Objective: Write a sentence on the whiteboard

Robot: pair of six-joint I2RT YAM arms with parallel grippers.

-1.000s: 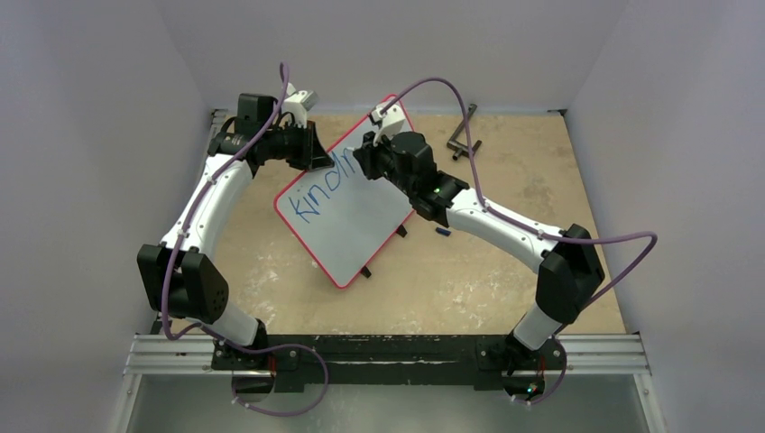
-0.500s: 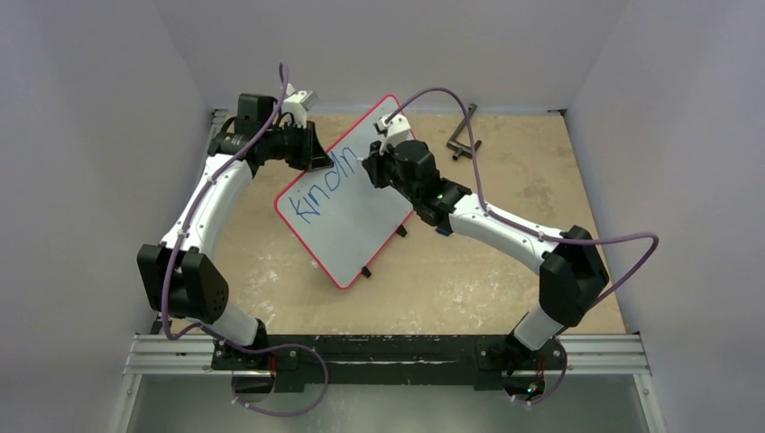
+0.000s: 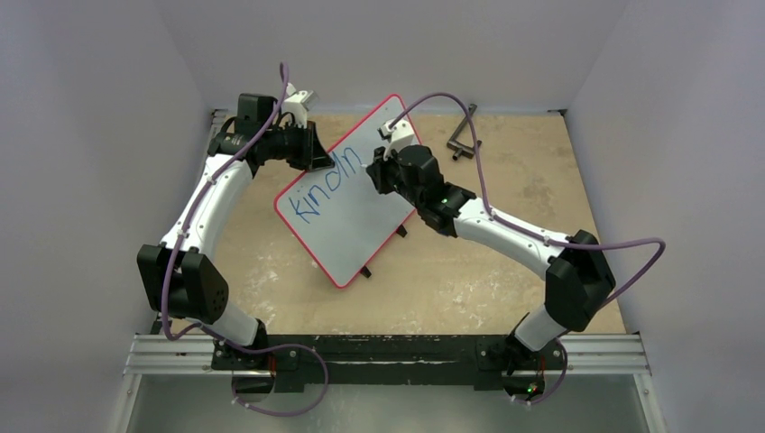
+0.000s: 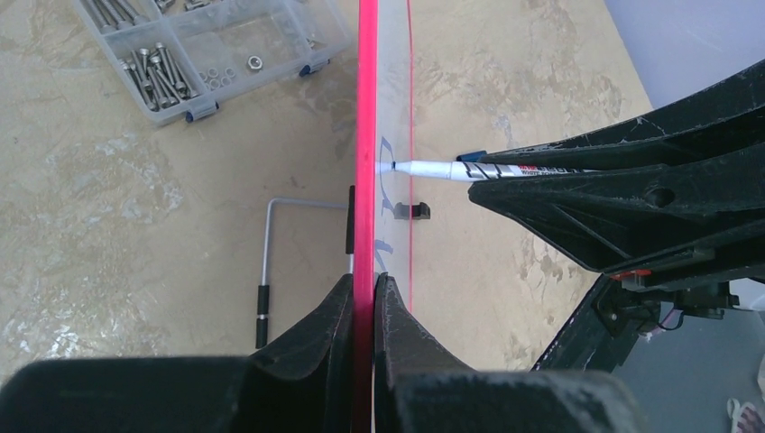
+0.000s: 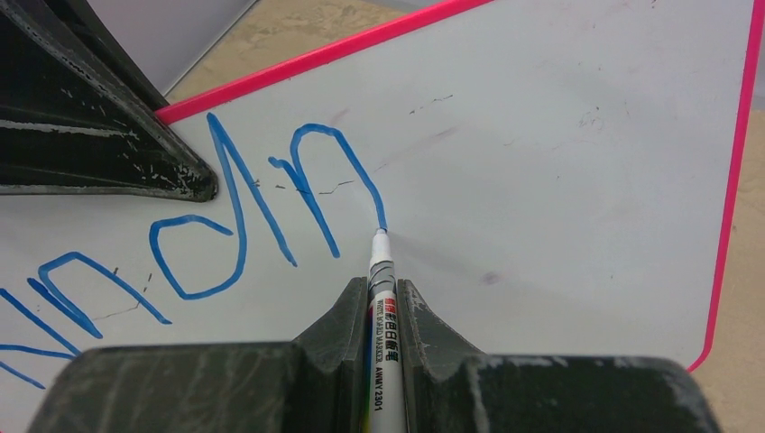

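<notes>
My right gripper (image 5: 383,290) is clamped on the marker (image 5: 380,271), its tip touching the whiteboard (image 5: 559,135) just ahead, at the end of the sentence (image 5: 225,216), which reads "kindn". The left wrist view shows my left gripper (image 4: 364,287) pinching the board's red rim edge-on, with a screw box (image 4: 180,54) beyond.
</notes>
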